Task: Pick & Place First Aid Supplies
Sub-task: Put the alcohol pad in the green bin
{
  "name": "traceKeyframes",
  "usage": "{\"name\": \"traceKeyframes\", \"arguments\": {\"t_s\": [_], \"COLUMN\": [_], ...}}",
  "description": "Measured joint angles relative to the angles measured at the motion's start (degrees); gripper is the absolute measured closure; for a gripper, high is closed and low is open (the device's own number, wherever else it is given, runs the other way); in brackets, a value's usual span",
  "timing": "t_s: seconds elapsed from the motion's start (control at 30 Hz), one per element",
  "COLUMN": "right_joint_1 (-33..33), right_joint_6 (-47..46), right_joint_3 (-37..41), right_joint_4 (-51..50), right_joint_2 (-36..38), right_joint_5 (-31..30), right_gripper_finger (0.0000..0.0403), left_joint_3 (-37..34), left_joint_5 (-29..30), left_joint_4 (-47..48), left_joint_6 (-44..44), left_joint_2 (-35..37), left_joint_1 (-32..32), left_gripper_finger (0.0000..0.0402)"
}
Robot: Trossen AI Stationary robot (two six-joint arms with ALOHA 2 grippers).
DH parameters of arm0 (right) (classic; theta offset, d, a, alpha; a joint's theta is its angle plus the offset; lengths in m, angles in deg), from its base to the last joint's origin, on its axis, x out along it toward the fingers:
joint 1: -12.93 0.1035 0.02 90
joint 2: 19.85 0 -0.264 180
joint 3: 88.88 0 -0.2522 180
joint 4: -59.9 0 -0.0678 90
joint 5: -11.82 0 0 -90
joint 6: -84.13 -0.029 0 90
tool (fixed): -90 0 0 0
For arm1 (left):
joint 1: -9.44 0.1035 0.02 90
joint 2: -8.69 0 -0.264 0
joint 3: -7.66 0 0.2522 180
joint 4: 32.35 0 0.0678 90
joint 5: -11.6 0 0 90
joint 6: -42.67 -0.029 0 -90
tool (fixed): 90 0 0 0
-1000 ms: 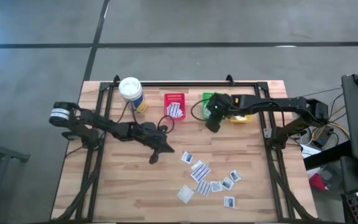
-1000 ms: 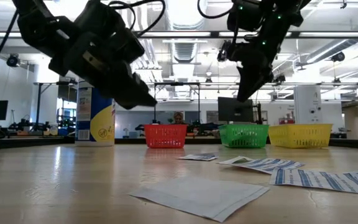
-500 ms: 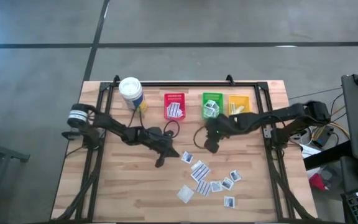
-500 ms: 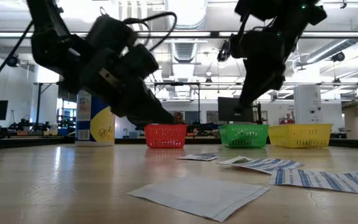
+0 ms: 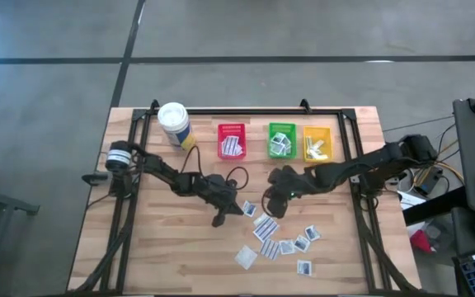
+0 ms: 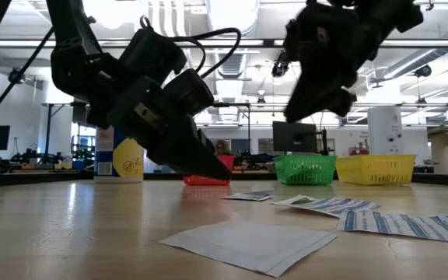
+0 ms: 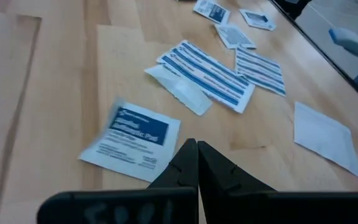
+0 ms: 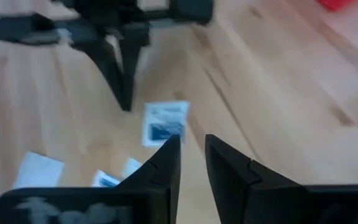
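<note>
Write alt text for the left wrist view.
The left claw, shut, points down at a wooden table just beside a white packet with a dark-blue print. More packets lie scattered beyond it.

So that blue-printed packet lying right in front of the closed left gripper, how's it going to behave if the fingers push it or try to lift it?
The packet lies thin and flat on the table, so it will probably slide rather than lift, and looks light. It may flex if pinched by the left gripper.
</note>
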Motion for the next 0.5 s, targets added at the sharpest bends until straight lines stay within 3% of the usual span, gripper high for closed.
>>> {"name": "traceKeyframes", "arguments": {"t_s": [0.2,0.33,0.5], "right_joint_1": [2.03,2.10,2.07], "right_joint_6": [0.80,0.83,3.66], "right_joint_3": [0.02,-0.28,-1.35], "right_joint_4": [9.85,10.78,10.95], "right_joint_2": [-6.21,-9.82,-11.86], "right_joint_5": [-0.03,-0.03,0.10], "right_gripper_finger": [0.0334,0.0333,0.0336], "left_joint_3": [-0.16,-0.19,-0.15], "left_joint_5": [5.32,9.29,9.42], "left_joint_4": [0.46,0.02,-0.60], "left_joint_6": [-0.84,-0.83,-0.75], "left_joint_2": [-1.03,-2.46,-3.50], "left_joint_1": [-1.61,-1.61,-1.60], "left_gripper_finger": [0.0401,0.0401,0.0401]}}
